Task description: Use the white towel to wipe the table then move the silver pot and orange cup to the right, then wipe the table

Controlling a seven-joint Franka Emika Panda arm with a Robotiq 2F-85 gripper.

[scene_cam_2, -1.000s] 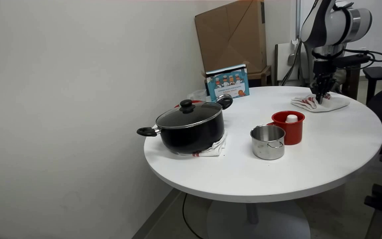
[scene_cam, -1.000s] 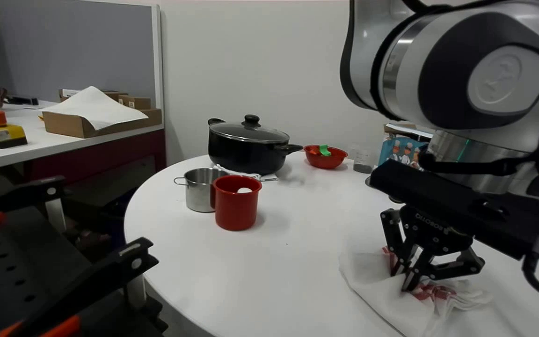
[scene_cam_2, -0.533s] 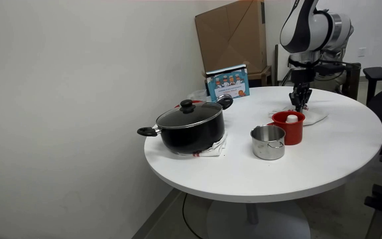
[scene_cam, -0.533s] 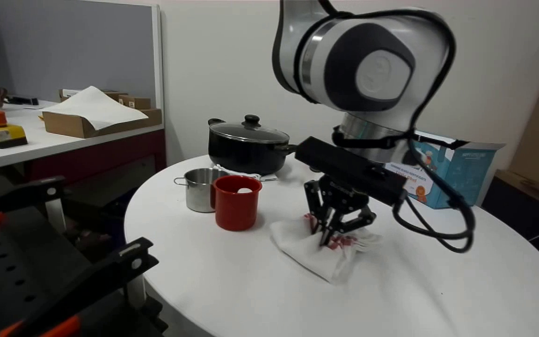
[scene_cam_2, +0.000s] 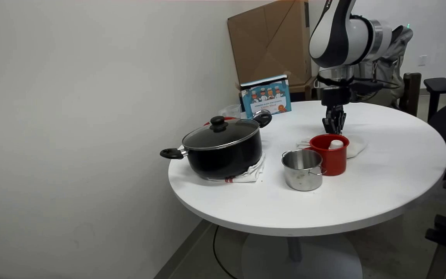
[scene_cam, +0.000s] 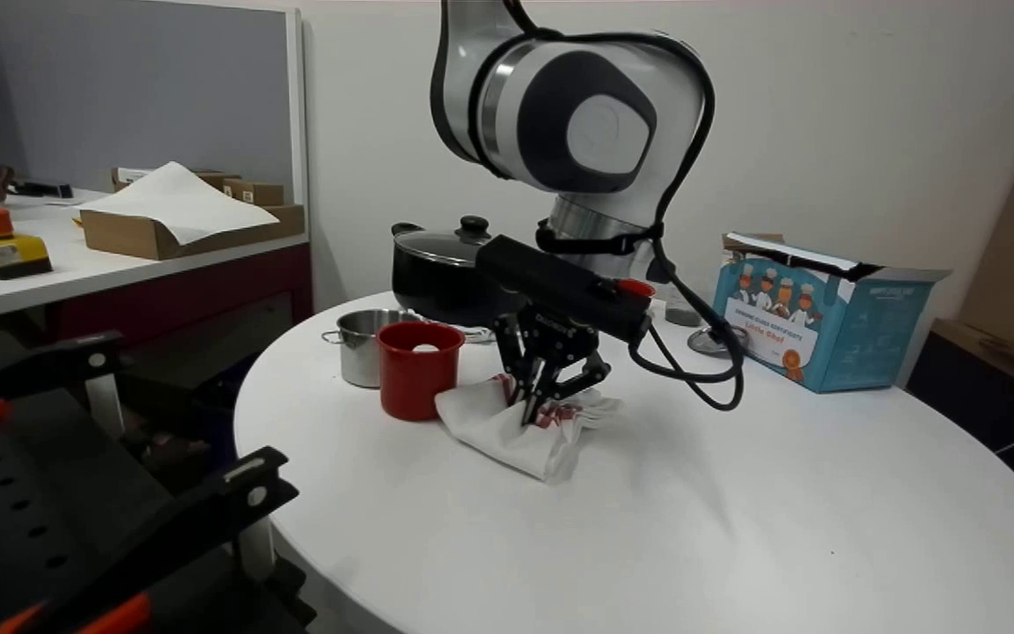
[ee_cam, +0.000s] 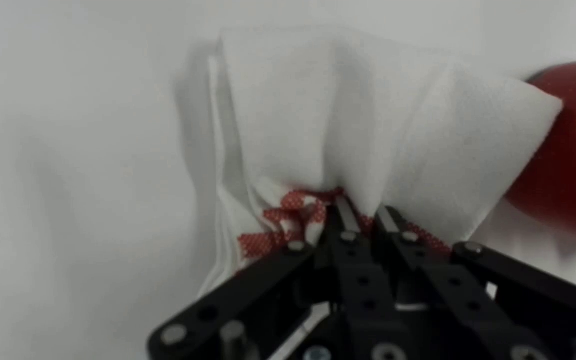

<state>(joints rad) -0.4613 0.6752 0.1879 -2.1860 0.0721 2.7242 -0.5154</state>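
Note:
The white towel (scene_cam: 494,431) with red stripes lies bunched on the round white table (scene_cam: 736,546). My gripper (scene_cam: 520,416) is shut on it and presses it to the tabletop; the wrist view shows fabric pinched between the fingertips (ee_cam: 363,215). The towel's corner touches the red cup (scene_cam: 419,374), also at the right of the wrist view (ee_cam: 573,165). The cup stands upright with a white object inside. The silver pot (scene_cam: 357,357) stands upright against the cup's far side, also in an exterior view (scene_cam_2: 302,174). There the cup (scene_cam_2: 329,159) hides part of the towel (scene_cam_2: 356,146).
A black lidded pot (scene_cam_2: 223,155) stands near the wall on another folded striped cloth (scene_cam_2: 250,176). A small red bowl (scene_cam: 636,288), a clear glass (scene_cam: 683,314) and a blue box (scene_cam: 815,326) stand along the back. A desk (scene_cam: 49,264) is beside the table.
My gripper has dragged the towel across the table to the red cup. The cup and silver pot have been pushed slightly along in the same direction. The black pot has not moved.

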